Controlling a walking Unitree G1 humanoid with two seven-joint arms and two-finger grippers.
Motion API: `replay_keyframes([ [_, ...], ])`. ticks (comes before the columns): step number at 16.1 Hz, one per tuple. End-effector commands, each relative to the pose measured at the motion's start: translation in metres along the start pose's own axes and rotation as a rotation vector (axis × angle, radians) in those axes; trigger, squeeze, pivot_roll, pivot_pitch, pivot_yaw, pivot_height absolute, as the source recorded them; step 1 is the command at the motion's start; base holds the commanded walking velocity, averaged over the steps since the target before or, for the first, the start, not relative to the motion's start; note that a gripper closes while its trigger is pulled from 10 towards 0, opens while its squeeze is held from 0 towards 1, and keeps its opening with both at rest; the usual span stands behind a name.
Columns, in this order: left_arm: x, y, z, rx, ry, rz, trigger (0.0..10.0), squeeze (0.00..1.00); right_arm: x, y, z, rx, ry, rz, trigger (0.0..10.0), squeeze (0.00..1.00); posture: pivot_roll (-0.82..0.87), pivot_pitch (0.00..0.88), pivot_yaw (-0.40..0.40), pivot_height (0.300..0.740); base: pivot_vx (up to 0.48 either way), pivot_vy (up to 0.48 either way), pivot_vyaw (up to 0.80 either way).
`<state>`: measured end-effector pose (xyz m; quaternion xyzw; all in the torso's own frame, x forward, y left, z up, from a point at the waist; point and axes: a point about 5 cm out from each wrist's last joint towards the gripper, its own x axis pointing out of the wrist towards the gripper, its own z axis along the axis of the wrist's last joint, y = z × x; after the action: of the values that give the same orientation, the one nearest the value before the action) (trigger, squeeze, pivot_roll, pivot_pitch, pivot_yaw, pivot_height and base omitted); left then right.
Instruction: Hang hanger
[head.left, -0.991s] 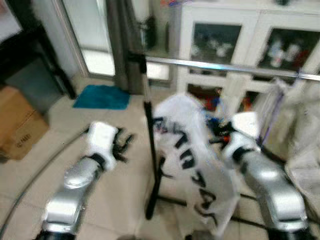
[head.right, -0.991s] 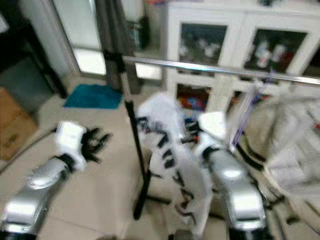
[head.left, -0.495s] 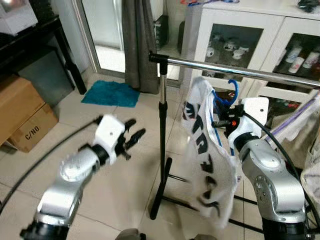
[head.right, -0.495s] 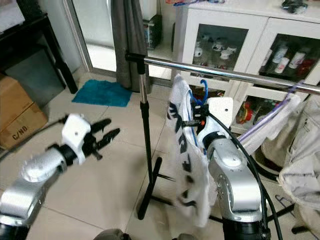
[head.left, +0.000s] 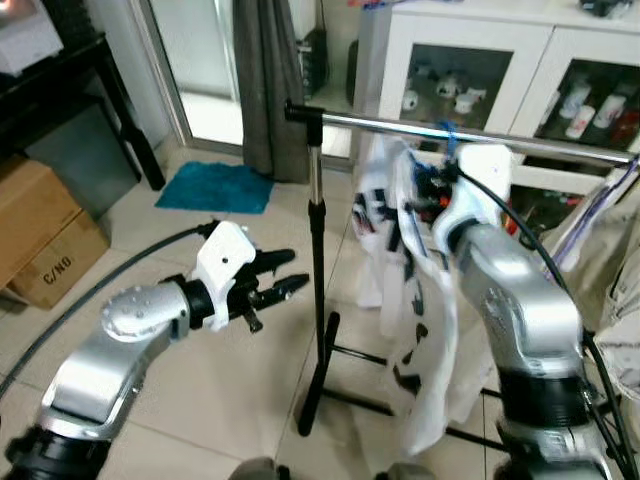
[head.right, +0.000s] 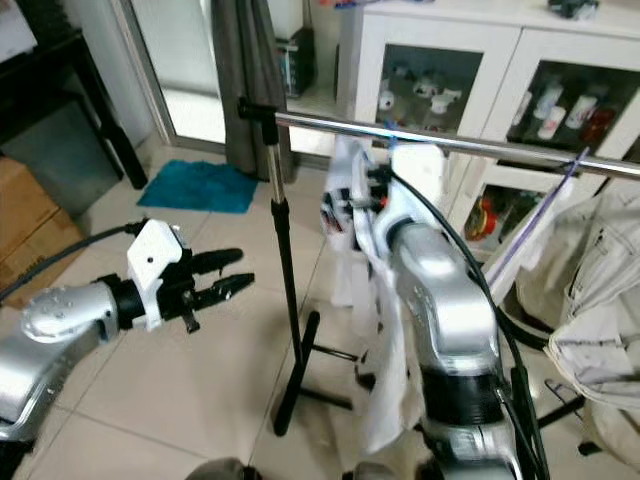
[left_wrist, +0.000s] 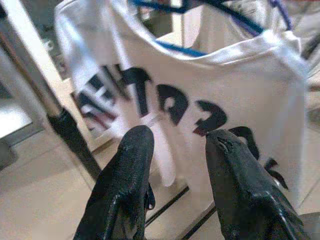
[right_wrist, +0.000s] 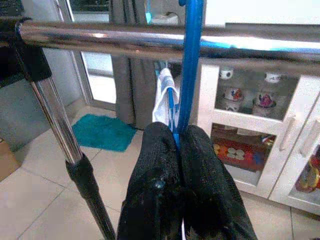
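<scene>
A blue hanger (right_wrist: 190, 65) carries a white T-shirt (head.left: 415, 300) with black lettering. My right gripper (right_wrist: 176, 135) is shut on the hanger's stem just below the chrome rail (right_wrist: 125, 42) of the clothes rack. The blue hook rises across the rail; whether it rests on it I cannot tell. In the eye views the right gripper (head.left: 432, 185) is up at the rail (head.left: 400, 125) with the shirt hanging under it. My left gripper (head.left: 293, 272) is open at mid height, left of the rack's post (head.left: 318, 250), pointing at the shirt (left_wrist: 200, 75) and apart from it.
A white cabinet (head.left: 470, 60) with glass doors stands behind the rack. A beige garment (head.right: 590, 290) hangs at the rail's right end. A grey curtain (head.left: 268, 80), a teal mat (head.left: 215, 188) and a cardboard box (head.left: 40, 235) lie to the left on the tiled floor.
My right gripper has lifted the hanger and shirt from below the rail up to it. The left gripper has drifted a little toward the post. The camera has also shifted.
</scene>
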<state>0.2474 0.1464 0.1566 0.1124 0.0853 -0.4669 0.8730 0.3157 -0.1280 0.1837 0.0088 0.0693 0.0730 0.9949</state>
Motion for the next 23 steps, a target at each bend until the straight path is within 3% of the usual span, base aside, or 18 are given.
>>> replay_keyframes([
  [1,0.001,-0.001,0.002,0.016,0.024,-0.019,10.0,0.00,0.009,0.003,0.008,0.012,0.004,-0.023,10.0,0.00,0.00,0.000,0.041,0.740,0.000,0.000,0.00],
  [8,0.000,-0.001,0.002,0.010,0.048,-0.036,10.0,0.00,0.046,0.005,0.001,0.020,0.151,-0.072,10.0,0.00,0.02,0.000,0.041,0.740,0.000,0.000,0.00],
  [12,-0.001,-0.002,0.000,0.011,0.067,-0.042,10.0,0.00,0.056,0.008,-0.007,0.035,0.213,-0.065,10.0,0.00,0.02,0.000,0.042,0.740,0.000,0.000,0.00],
  [13,-0.001,-0.003,0.000,0.011,0.069,-0.042,10.0,0.00,0.055,0.012,-0.008,0.037,0.201,-0.028,10.0,1.00,0.03,0.000,0.042,0.740,0.000,0.000,0.00],
  [15,0.001,-0.003,0.001,0.006,0.059,-0.040,10.0,0.00,0.050,0.018,0.004,0.033,0.069,0.083,10.0,1.00,0.02,0.000,0.044,0.740,0.000,0.000,0.00],
  [18,0.006,-0.004,0.001,-0.008,0.029,-0.018,10.0,0.00,0.030,0.015,0.010,0.115,0.024,0.162,10.0,1.00,0.00,0.000,0.054,0.740,0.000,0.000,0.00],
  [20,0.013,0.000,0.003,-0.035,-0.022,0.031,10.0,0.00,0.002,0.015,0.012,0.082,-0.012,0.277,10.0,1.00,-0.02,0.000,0.068,0.740,0.000,0.000,0.00],
  [22,0.018,-0.001,0.004,-0.065,-0.055,0.049,10.0,0.00,-0.018,0.007,0.013,0.069,-0.047,0.304,10.0,1.00,-0.04,0.000,0.080,0.740,0.000,0.000,0.00],
  [23,0.023,0.000,0.003,-0.091,-0.078,0.079,10.0,0.00,-0.036,-0.003,0.017,0.076,-0.122,0.272,10.0,1.00,-0.05,0.000,0.089,0.740,0.000,0.000,0.00],
])
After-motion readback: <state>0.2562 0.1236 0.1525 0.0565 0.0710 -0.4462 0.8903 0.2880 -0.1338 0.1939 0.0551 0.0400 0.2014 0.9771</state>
